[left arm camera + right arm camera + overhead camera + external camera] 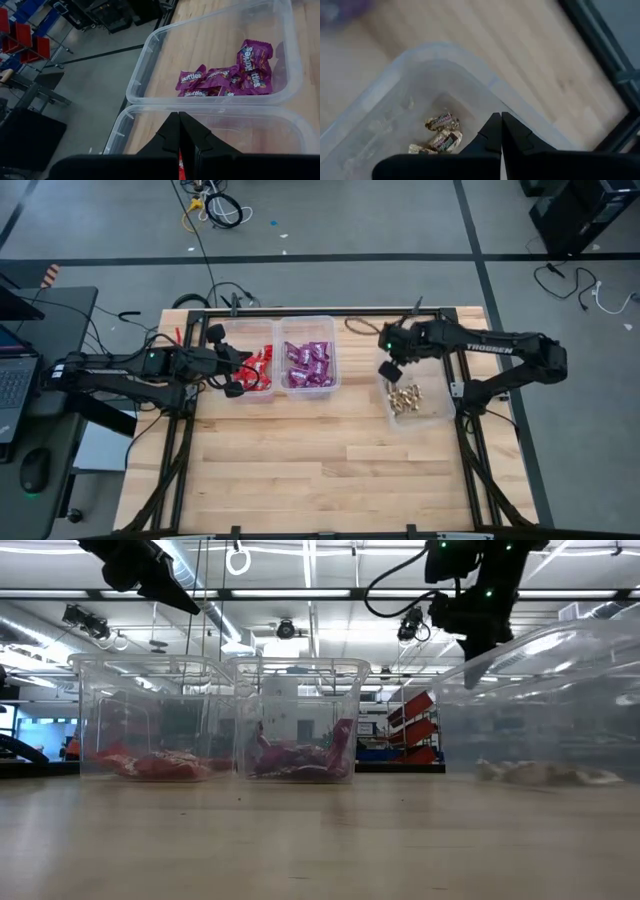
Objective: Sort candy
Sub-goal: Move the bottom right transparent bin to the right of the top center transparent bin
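Three clear bins stand along the table's far side. Red candy packets (262, 368) lie in the left bin (252, 330), purple packets (308, 362) (235, 77) in the middle bin (308, 322), and gold foil pieces (405, 396) (441, 136) in the right bin (440, 412). My left gripper (240, 372) (178, 125) is shut and hangs above the red bin, with nothing between its fingertips. My right gripper (388, 370) (500, 125) is also shut and empty. It tips downward above the far left corner of the gold bin.
The near half of the wooden table (320, 470) is bare wood. A black frame (468, 450) runs along the table's sides. A laptop and a mouse (35, 470) sit on a side desk left of the table, and cables (215, 210) lie on the floor beyond.
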Controlling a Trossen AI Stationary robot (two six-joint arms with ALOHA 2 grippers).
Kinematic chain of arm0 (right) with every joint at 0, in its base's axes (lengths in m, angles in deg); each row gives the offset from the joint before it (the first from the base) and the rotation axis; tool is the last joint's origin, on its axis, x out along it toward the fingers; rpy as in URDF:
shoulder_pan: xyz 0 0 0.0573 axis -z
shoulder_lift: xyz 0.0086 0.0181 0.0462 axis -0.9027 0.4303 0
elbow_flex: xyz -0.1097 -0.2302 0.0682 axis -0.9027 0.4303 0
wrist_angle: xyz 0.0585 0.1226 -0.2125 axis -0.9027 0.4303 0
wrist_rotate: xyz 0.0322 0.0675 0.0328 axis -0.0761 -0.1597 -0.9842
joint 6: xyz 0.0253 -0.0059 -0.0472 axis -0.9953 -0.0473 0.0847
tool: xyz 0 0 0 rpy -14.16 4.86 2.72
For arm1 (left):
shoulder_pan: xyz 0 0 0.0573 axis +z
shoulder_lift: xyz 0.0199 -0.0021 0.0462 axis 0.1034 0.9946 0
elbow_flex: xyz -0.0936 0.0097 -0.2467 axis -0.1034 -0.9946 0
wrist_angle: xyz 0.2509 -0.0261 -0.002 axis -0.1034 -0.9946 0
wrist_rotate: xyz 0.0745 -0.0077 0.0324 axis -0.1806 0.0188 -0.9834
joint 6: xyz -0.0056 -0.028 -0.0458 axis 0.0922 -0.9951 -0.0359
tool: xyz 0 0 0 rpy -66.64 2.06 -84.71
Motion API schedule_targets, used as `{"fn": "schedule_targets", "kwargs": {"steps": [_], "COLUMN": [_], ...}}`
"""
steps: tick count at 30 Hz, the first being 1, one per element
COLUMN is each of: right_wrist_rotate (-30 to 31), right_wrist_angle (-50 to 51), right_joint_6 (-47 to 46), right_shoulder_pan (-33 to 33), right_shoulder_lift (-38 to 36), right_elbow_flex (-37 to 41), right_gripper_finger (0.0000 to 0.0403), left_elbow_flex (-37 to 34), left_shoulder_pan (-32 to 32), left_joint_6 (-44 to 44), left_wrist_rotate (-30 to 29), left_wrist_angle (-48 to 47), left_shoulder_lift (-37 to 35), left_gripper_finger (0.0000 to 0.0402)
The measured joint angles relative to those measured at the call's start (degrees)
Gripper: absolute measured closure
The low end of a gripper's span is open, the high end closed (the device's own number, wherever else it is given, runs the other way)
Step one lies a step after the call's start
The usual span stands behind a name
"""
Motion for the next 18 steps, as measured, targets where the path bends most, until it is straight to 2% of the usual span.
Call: {"fn": "schedule_targets", "kwargs": {"steps": [12, 14, 18], "right_wrist_rotate": [0.2, 0.6, 7.1], "right_wrist_angle": [-13.4, -12.1, -5.9], "right_joint_6": [12.4, 15.4, 15.3], "right_shoulder_pan": [13.8, 15.4, 16.7], "right_shoulder_lift": [0.0, 0.0, -1.9], "right_elbow_flex": [0.0, -0.6, -4.2], "right_gripper_finger": [0.0403, 0.0403, 0.0403], "left_elbow_flex": [0.0, 0.0, 0.0], "left_shoulder_pan": [0.0, 0.0, 0.0], "left_joint_6": [-0.1, -0.2, -1.0], "left_wrist_rotate": [-1.9, -3.0, -3.4], "left_wrist_angle": [0.1, 0.1, 0.2], "left_shoulder_lift": [0.0, 0.0, 0.0], "left_gripper_finger": [0.0400, 0.0400, 0.0400]}}
